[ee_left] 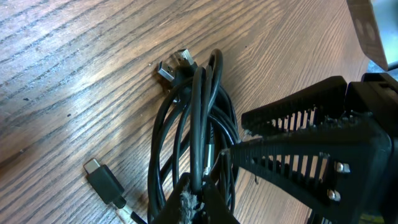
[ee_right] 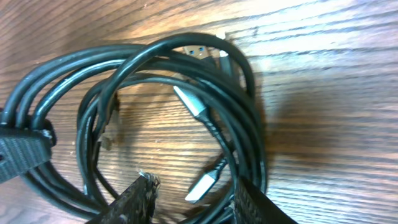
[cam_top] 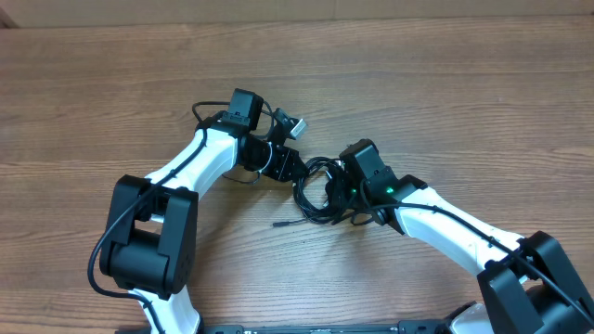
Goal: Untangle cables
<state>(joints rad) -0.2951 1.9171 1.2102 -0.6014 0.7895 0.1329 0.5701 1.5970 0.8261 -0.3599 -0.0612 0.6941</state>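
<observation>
The cables (cam_top: 316, 190) lie as a tangled black coil on the wooden table between my two grippers. In the left wrist view the cables (ee_left: 193, 118) loop away from me, with two USB plugs (ee_left: 177, 64) at the far end and a black USB-C plug (ee_left: 102, 178) lying loose to the left. My left gripper (ee_left: 198, 198) is shut on one black strand of the coil. In the right wrist view the cables (ee_right: 186, 68) form a ring. My right gripper (ee_right: 196, 194) stands open over its near edge, with a silver plug (ee_right: 203, 185) and some strands between the fingers.
The right gripper's ribbed black fingers (ee_left: 311, 146) crowd the right side of the left wrist view. The left gripper's finger (ee_right: 18, 152) clamps strands at the left of the right wrist view. A thin loose cable end (cam_top: 278, 224) lies on the table (cam_top: 418, 83).
</observation>
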